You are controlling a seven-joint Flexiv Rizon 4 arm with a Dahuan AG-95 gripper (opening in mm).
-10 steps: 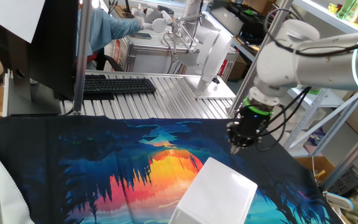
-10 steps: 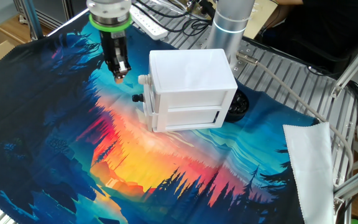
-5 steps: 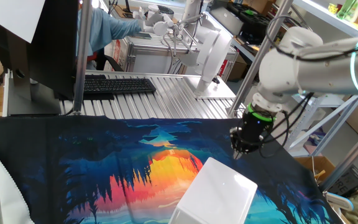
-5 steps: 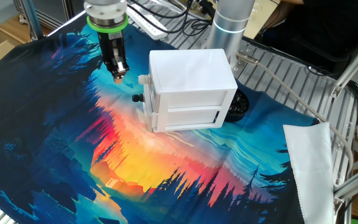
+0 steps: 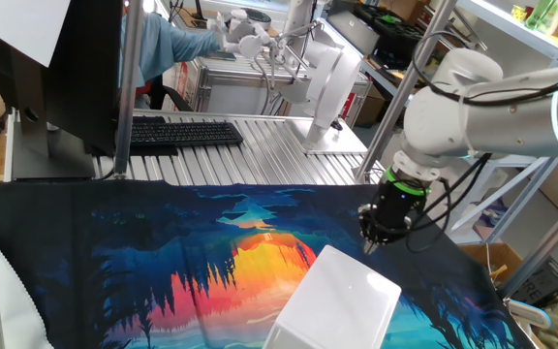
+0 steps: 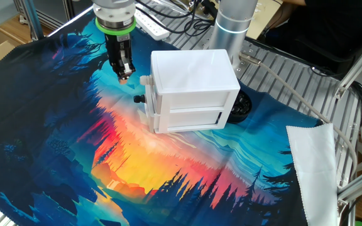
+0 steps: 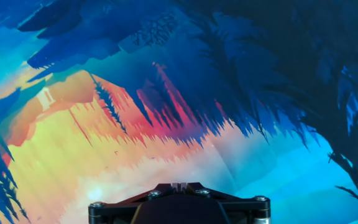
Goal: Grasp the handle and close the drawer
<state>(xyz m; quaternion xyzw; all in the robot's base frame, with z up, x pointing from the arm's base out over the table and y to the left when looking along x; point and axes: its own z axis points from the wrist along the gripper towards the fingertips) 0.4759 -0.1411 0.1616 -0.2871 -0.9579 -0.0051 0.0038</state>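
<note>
Fingers [image 6: 124, 76] clenched on nothing, pointing straight down over the printed cloth [image 6: 105, 157], just beside the white unit [image 6: 193, 88] on the tabletop. Drawer [image 6: 190, 117] slightly ajar, small handle [image 6: 140, 98] facing the approach side, probably awaiting a grasp.

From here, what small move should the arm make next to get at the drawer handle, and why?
Probably open the jaws, then ease sideways and down toward the small dark handle knob. The black two-finger gripper points down with its jaws shut, hanging above the colourful sunset-print cloth beside the glossy white box-shaped drawer unit, apart from it. Shut jaws cannot take the handle.
</note>
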